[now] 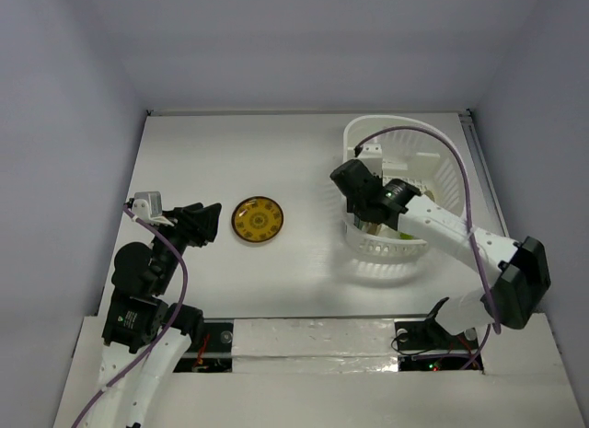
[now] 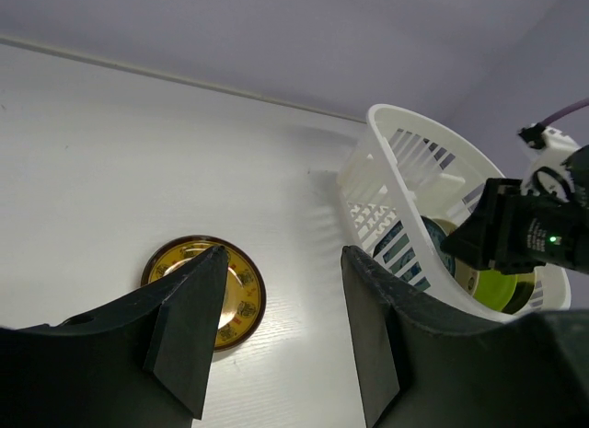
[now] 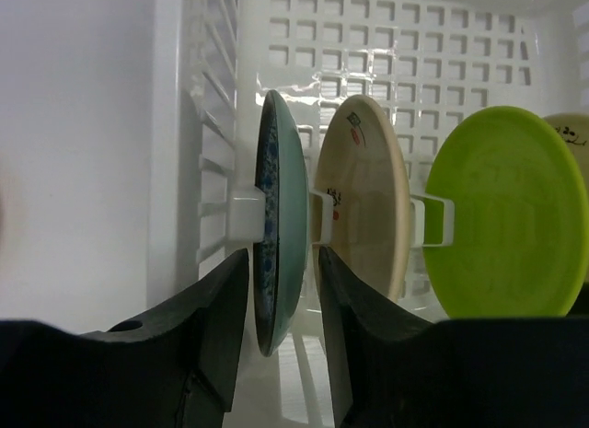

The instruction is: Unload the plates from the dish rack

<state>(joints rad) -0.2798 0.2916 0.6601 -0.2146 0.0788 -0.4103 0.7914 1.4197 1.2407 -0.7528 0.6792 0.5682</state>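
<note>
The white lattice dish rack (image 1: 382,250) stands at the right. My right gripper (image 1: 361,216) reaches into it. In the right wrist view its open fingers (image 3: 282,253) straddle the teal-blue patterned plate (image 3: 287,207), which stands on edge in a slot, with small gaps on both sides. The cream plate (image 3: 363,198) and the lime green plate (image 3: 502,216) stand to the right of it. A sliver of another plate (image 3: 578,133) shows at the right edge. The amber-yellow patterned plate (image 1: 257,220) lies flat on the table. My left gripper (image 1: 213,223) is open and empty just left of it.
In the left wrist view the amber plate (image 2: 241,290) lies partly behind my left finger, and the rack (image 2: 386,161) with the right arm (image 2: 515,237) over it is to the right. The rack's lattice wall (image 3: 386,41) closes in the plates. White walls surround the table.
</note>
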